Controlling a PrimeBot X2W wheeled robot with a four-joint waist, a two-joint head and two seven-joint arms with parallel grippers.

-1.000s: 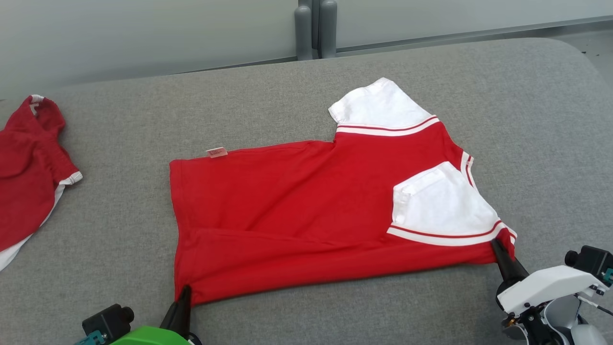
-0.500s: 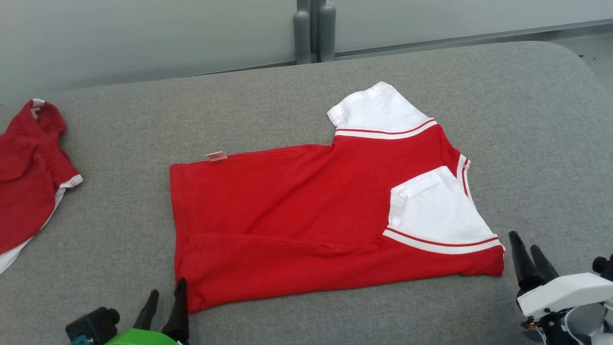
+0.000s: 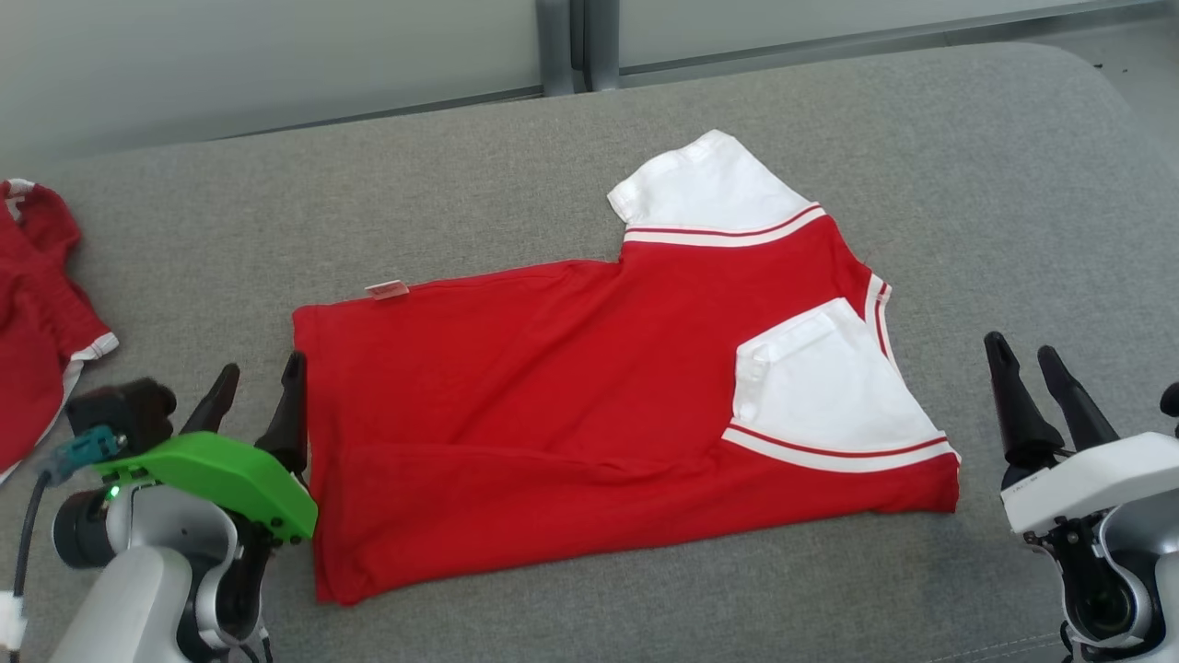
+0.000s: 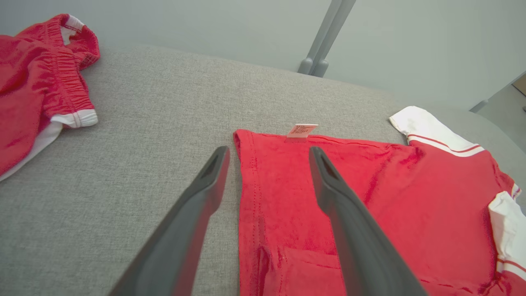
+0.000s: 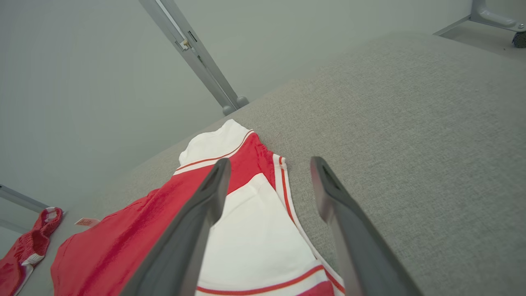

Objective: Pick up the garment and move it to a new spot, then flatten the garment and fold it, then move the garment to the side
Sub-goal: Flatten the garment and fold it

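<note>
– While both grippers stand wide open with nothing in them, what's the risk from here? Red polo shirt (image 3: pixel 553 433) lies flat mid grey padded surface (image 3: pixel 368 203), looks folded lengthwise. Left gripper (image 3: pixel 262 364) is at the shirt's hem, right gripper (image 3: pixel 1020 345) just off its shoulder end.

– Limp, soft knit, so I'd guess the layers slide. The left gripper straddles the hem: one finger over cloth, one over the pad. Pinch only the top layer and the fold peels apart. That white sleeve (image 3: pixel 829 387) with striped trim is lying loose on the shirt's chest, so a quick lift could flip it out. The pad looks coarse and grippy, so dragging may bunch the shirt where a long crease runs.

– And the other red garment (image 3: pixel 37 350), left of the shirt?

– Well apart from it. It has a gathered band and white edging. Only trouble if the shirt gets shoved that way.
</note>
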